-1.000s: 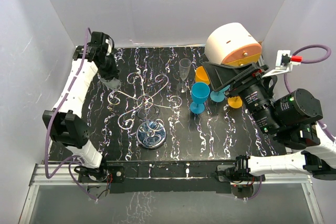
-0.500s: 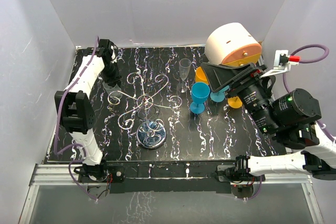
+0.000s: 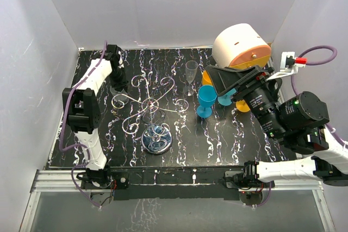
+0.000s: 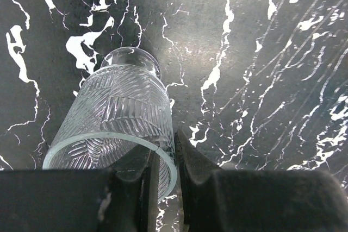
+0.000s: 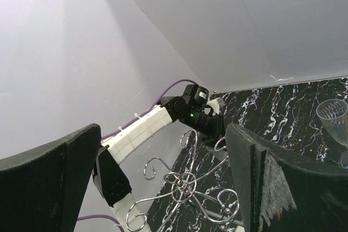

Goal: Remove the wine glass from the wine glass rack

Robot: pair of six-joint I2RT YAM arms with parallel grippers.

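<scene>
My left gripper (image 4: 166, 150) pinches the rim of the empty wine glass (image 4: 117, 115), stem hidden beyond the bowl; right gripper (image 5: 163, 150) spread wide.

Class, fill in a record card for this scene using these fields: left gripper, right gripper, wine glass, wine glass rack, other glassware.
left gripper: shut on the glass's rim, one finger inside, one outside
right gripper: open, raised, holding nothing
wine glass: clear, patterned, rim up, no rack wire around it
wine glass rack: silver wire, standing on its round base
other glassware: clear flute and blue goblet, right of the rack
</scene>
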